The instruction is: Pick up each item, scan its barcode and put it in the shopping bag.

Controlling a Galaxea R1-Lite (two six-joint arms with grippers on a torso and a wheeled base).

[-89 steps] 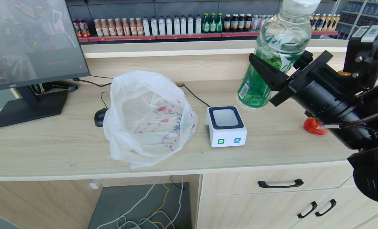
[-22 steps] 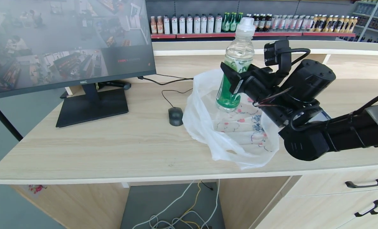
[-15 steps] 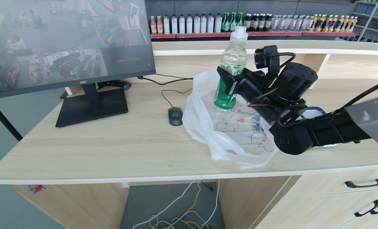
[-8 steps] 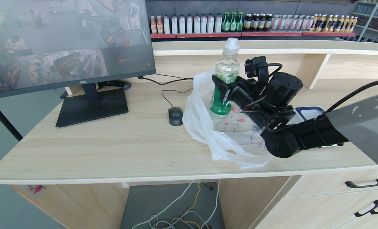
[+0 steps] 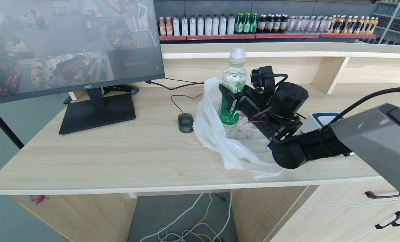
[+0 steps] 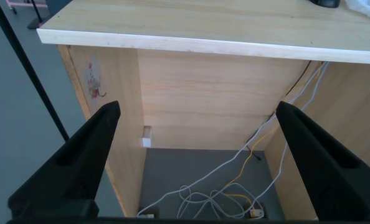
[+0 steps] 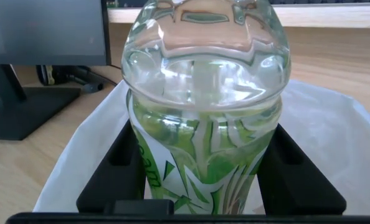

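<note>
My right gripper is shut on a clear water bottle with a green label and a white cap, held upright. The bottle's lower end sits inside the mouth of the white plastic shopping bag on the counter. In the right wrist view the bottle stands between the two black fingers, with the bag spread behind it. The white barcode scanner with a dark blue rim sits right of the bag, partly behind my right arm. My left gripper hangs open in front of the counter edge, facing the space under the desk.
A monitor on a black stand occupies the counter's left. A black mouse lies just left of the bag. Cables trail on the floor under the counter. Drawers are at the lower right. Shelves of bottles line the back.
My right arm has carried the bottle leftward and down, from the right of the scanner into the bag's mouth. Early on, the head camera swung left, away from the scanner.
</note>
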